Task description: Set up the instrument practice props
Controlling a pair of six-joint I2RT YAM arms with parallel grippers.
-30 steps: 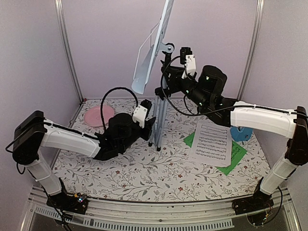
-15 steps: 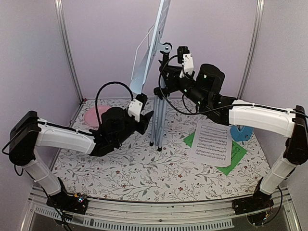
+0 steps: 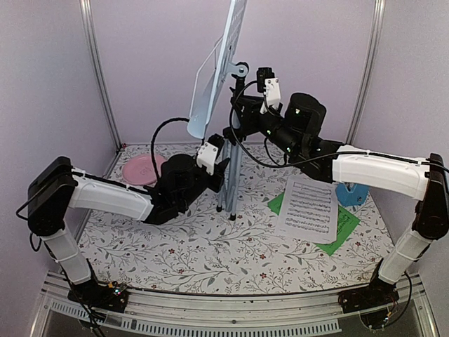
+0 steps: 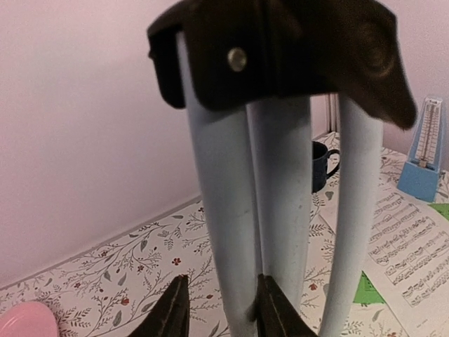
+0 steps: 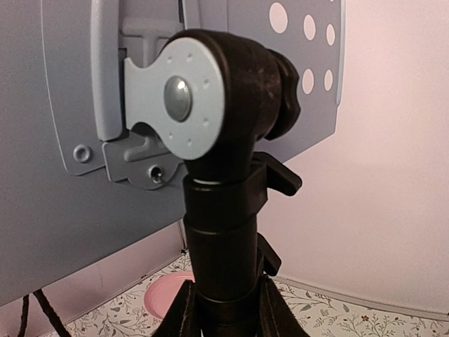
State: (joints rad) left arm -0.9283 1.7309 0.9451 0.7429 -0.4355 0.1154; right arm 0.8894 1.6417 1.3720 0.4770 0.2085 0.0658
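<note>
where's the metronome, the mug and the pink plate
metronome (image 4: pixel 426 147), left wrist view, on its pale front face
mug (image 4: pixel 319 168), left wrist view, on its dark side wall, between the stand legs
pink plate (image 3: pixel 137 168), top view, on its bare inner surface

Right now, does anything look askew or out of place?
Yes. The music stand has its tripod legs folded nearly parallel instead of spread, so it probably cannot stand unaided. The right gripper has its jaws clamped on the stand's post.
</note>
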